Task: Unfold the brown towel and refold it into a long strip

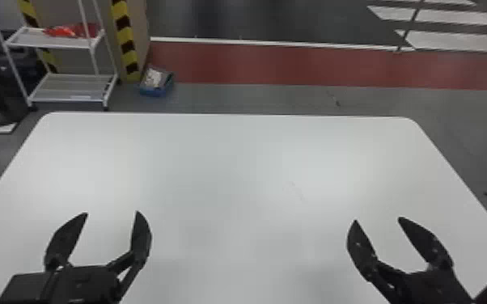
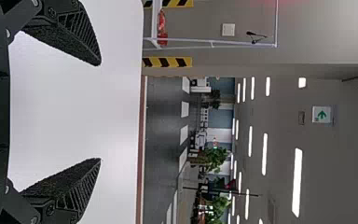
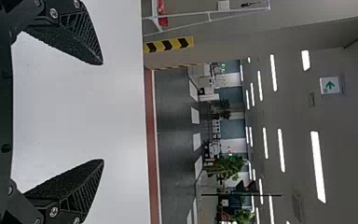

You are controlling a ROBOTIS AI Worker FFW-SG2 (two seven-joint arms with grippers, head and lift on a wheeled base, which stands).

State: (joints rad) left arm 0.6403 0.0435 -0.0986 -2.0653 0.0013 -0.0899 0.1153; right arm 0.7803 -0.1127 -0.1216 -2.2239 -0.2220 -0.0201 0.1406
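You are working in a large indoor hall, looking like a workshop or robotics lab; which of the two, you cannot tell. Beyond the white table (image 1: pixel 222 169), you are seeing yellow-and-black hazard striping (image 1: pixel 124 40), a red floor lane (image 1: pixel 279 64) and white floor stripes (image 1: pixel 457 18). A white metal rack (image 1: pixel 68 87) is standing near the striping. In the left wrist view, ceiling lights (image 2: pixel 297 182) are glowing, a green arrow sign (image 2: pixel 321 115) is hanging, and leafy plants (image 2: pixel 214 158) are standing farther off.
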